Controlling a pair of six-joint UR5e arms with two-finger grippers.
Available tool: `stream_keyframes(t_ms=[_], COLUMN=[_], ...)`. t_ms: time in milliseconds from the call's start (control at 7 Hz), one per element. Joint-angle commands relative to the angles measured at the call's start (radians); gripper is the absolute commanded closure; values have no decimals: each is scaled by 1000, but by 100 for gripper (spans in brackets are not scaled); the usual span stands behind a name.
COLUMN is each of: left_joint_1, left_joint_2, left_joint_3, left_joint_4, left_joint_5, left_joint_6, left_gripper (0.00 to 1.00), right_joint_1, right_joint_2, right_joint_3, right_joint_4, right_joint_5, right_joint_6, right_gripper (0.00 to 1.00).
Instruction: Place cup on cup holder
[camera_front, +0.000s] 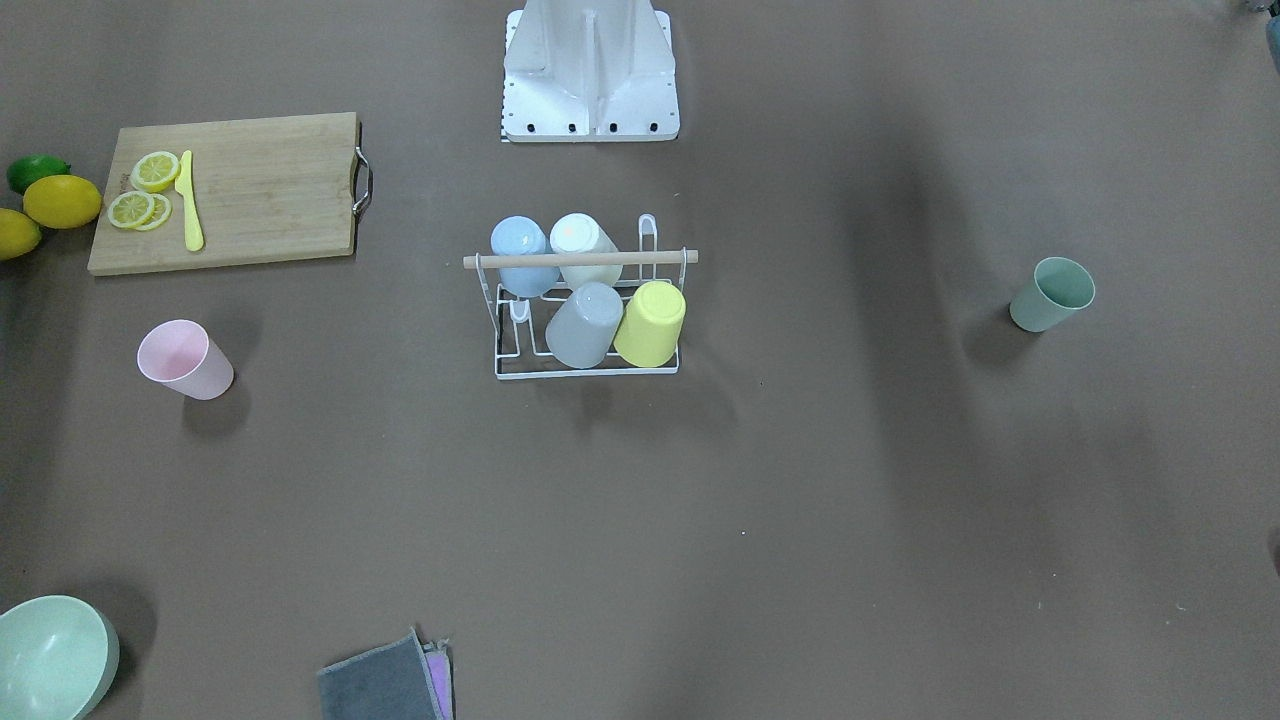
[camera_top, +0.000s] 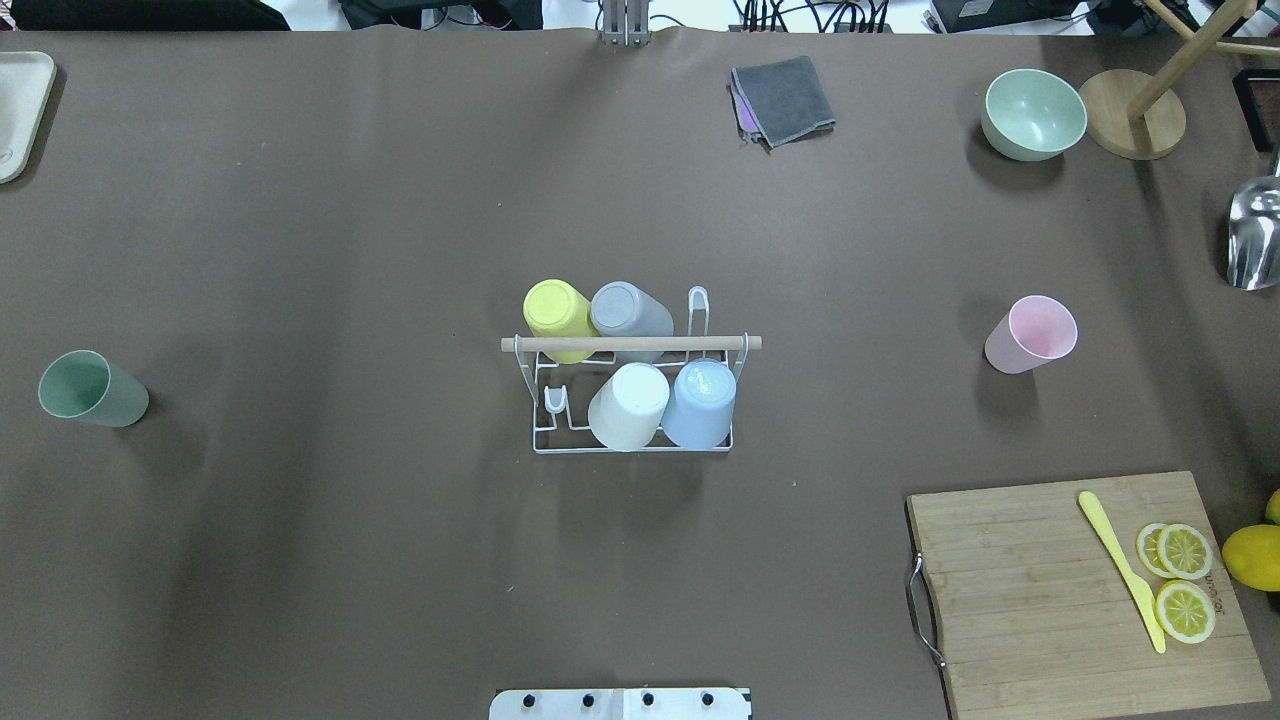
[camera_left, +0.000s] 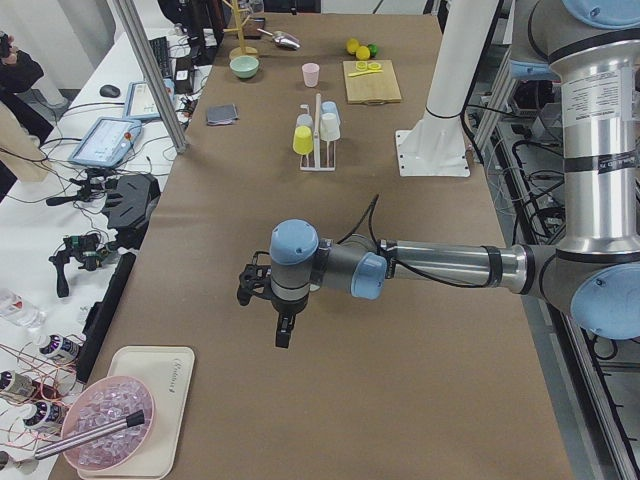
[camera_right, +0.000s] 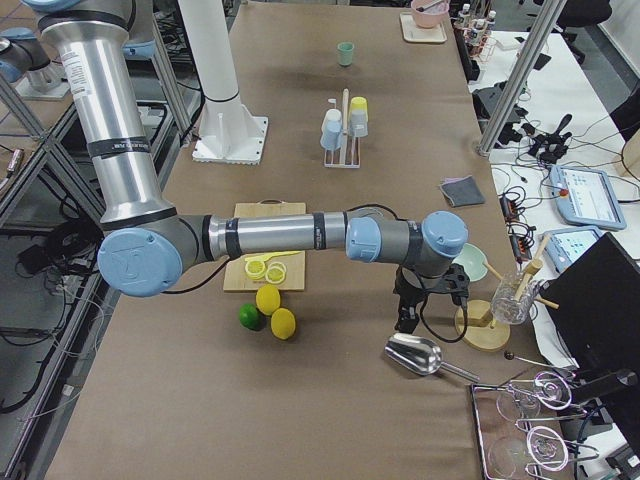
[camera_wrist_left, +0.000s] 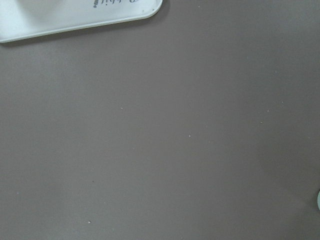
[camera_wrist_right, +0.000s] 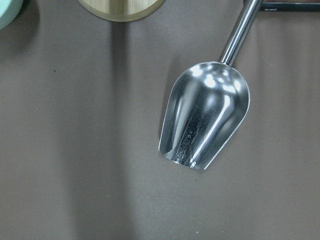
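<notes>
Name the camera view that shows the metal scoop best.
The right wrist-mounted view: the metal scoop shows large, its bowl whole and only the handle cut off. Overhead exterior clips it at the right edge; exterior right shows it whole but small; exterior left shows a far speck; the others miss it.

The cup holder (camera_top: 640, 344) is white with pale wood on top. One pink cup (camera_top: 1032, 335), one green cup (camera_top: 92, 389), brown table (camera_top: 300, 250).
</notes>
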Motion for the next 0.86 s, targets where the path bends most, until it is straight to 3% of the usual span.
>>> stream_keyframes(t_ms=[0,429,714], left_joint_1=[0,0,-3], left_joint_2=[1,-11,-59], left_joint_3=[12,3,18], left_joint_4=[1,1,13], left_joint_5=[0,0,5], left_joint_6=[2,0,-6], left_gripper=[3,3,3], right_joint_1=[-3,-73,-141], right_joint_2=[-18,-1,98], right_joint_3=[4,-9,-77], right_joint_4=[19,9,-43], right_joint_5=[1,28,32], right_joint_6=[4,7,8], right_gripper=[0,0,0])
